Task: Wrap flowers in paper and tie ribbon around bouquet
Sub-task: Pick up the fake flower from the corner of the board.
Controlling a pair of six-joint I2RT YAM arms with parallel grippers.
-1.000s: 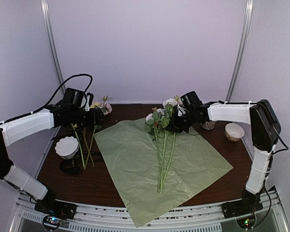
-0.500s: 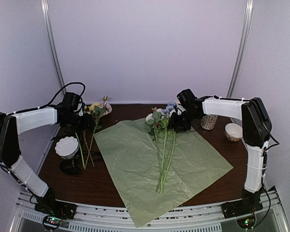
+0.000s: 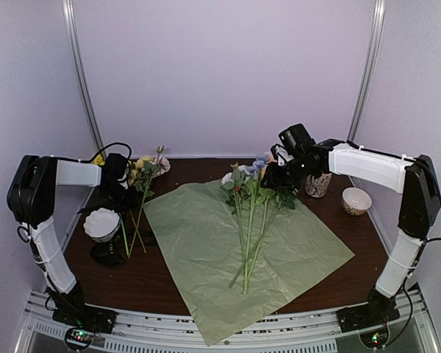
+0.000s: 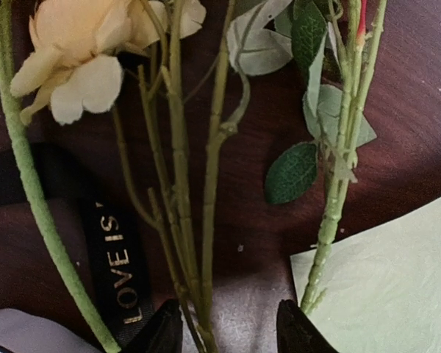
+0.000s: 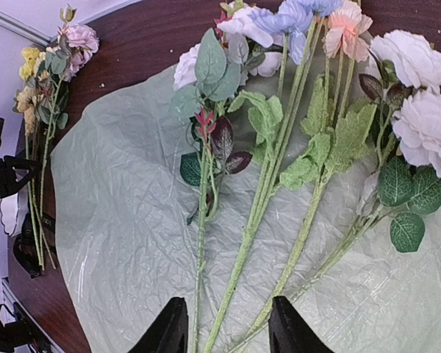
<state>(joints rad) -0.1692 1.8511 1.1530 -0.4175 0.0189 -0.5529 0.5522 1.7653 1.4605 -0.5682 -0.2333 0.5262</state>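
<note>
Having dropped the flowers (image 3: 248, 193) onto the paper (image 3: 198, 250), right gripper (image 5: 224, 307) hangs open — left gripper (image 4: 228, 315) straddles stems (image 4: 178, 169), agape.

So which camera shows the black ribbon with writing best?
The left wrist view: the narrow black ribbon with pale lettering lies under green stems, and "LOVE IS" is readable. In the top view it is at most a dark streak, too small to tell. The right wrist view doesn't clearly show it.

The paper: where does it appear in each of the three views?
Top external: the paper covers the table's middle.
Left wrist: only the paper's corner, lower right.
Right wrist: the paper fills most of the frame.
Shared landmark: the yellow-pink flower bunch beside its left edge.
</note>
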